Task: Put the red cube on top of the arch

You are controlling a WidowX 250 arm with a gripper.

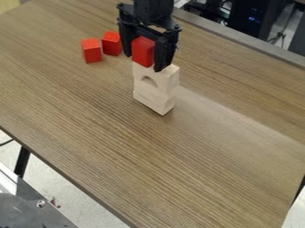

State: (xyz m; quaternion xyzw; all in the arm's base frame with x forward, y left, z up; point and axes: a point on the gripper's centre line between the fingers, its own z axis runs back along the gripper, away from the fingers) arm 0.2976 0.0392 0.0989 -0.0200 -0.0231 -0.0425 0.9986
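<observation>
And there's the black gripper (143,63), up near the top of the table (149,147), fingers parted wider than the red cube (143,51) and open around its sides! The cube's right over the wooden arch (169,76); whether they touch, I can't tell from here. Under the arch, a pale wooden block (152,100), standing on the tabletop. Off to the left, two more red blocks (92,51), side by side.

A lab: robot arm (153,10), computer gear (245,18).
</observation>
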